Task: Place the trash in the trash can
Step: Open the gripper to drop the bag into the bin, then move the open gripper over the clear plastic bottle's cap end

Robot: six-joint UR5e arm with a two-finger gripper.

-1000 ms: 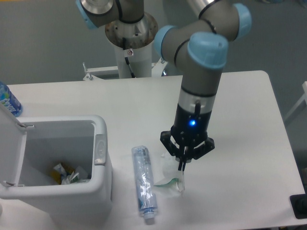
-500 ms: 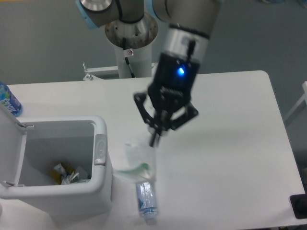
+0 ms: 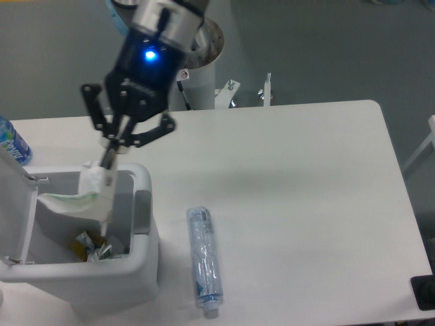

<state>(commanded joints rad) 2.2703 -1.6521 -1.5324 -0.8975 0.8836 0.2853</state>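
Observation:
My gripper is shut on the crumpled clear-whitish plastic wrapper and holds it hanging over the open trash can, at its right inner side. The trash can is a pale boxy bin at the front left with its lid swung open to the left; some scraps lie at its bottom. The flattened clear bottle with blue label lies on the white table to the right of the bin, lengthwise toward the front edge.
An upright blue-labelled bottle stands at the far left edge behind the bin's lid. The arm's base column rises behind the table. A dark object sits at the front right corner.
My gripper has lifted the wrapper off the table and carried it left, from beside the flattened bottle to over the open bin. The bottle has not moved.

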